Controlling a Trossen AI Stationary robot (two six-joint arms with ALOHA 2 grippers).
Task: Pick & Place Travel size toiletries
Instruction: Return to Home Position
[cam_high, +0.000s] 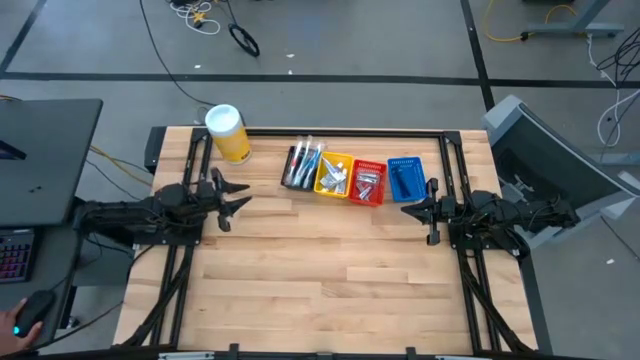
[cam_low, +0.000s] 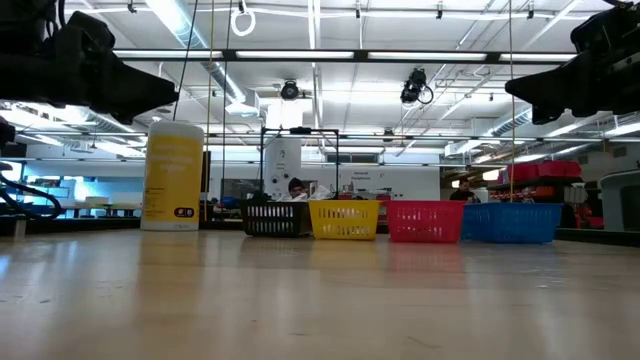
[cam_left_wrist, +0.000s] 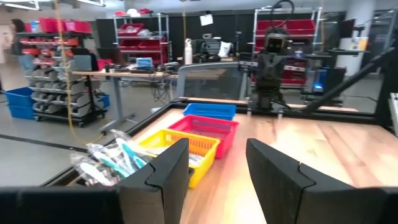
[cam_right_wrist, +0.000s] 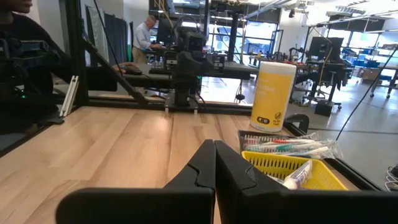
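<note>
The left tool (cam_high: 237, 197) hangs over the left side of the bench (cam_high: 330, 290), its two fingers partly open with nothing between them; the right tool (cam_high: 414, 207) hangs over the right side, fingers pressed together and empty; both sit raised off the boards and point inward toward each other. Between them, along the far edge, four small baskets stand in a close row: a black basket (cam_low: 274, 220), a yellow basket (cam_low: 345, 220), a red basket (cam_low: 425, 222) and a blue basket (cam_low: 510, 222). The toiletries lie inside these: toothbrushes (cam_high: 303, 162) in the black one, white tubes (cam_high: 333, 178) in the yellow one, small silvery pieces (cam_high: 367, 183) in the red one, dark blue items (cam_high: 404, 180) in the blue one; none appears loose on the boards. A yellow canister (cam_high: 227, 132) with a white lid stands just beyond the left tool. The sorting looks finished, and the step in hand is bringing the arms to rest; this is best done by drawing each arm straight back and level, clear of the canister on the left and the blue basket on the right, with no dip toward the bench.
</note>
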